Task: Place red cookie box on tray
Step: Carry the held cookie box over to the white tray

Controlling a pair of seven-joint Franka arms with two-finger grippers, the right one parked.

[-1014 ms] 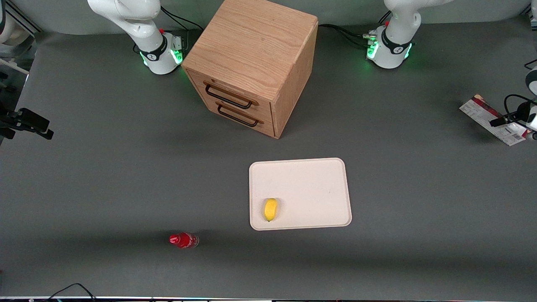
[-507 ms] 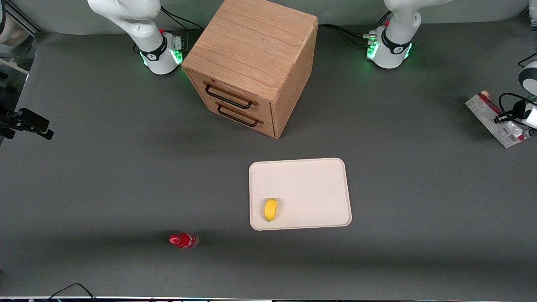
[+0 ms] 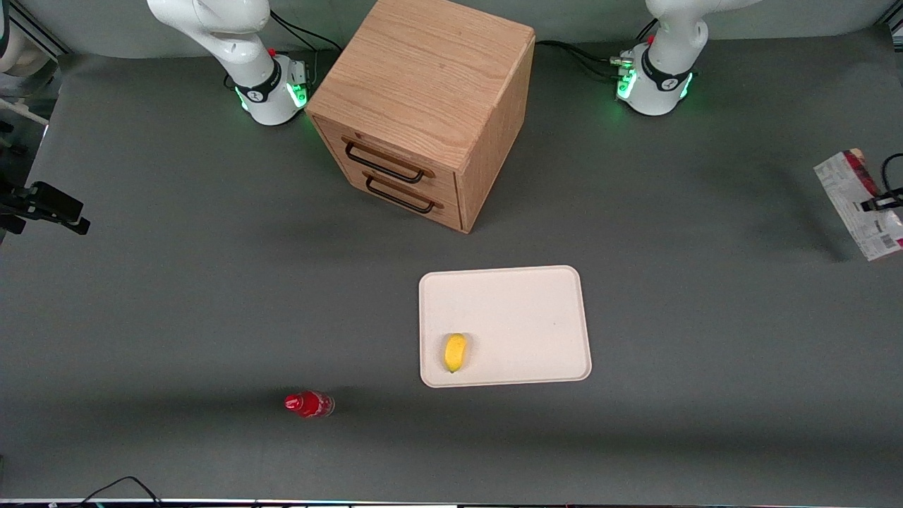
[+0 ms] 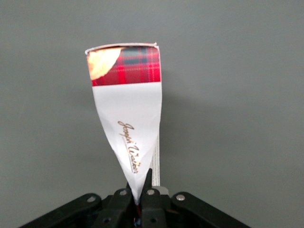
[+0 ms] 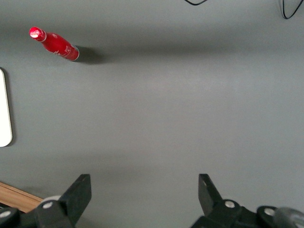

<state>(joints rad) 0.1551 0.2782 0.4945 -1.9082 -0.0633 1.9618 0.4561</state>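
Since 1 s ago, red cookie box [image 3: 861, 204] moved further toward working arm's end of worktop [image 3: 211, 296], lifted. My pincer [image 4: 142, 192] is clamped on box's thin edge so it hangs clear for carry. Tray [image 3: 550, 282] well apart, holds banana [image 3: 456, 352].

This is a robotics lab. Two white arm bases [image 3: 264, 88] [image 3: 655, 85] with green status lights are bolted at the top of the front view onto a grey mat [image 3: 176, 296], cables [image 3: 578, 60] trail from them, and a black gripper [image 3: 46, 207] juts in at the left edge.
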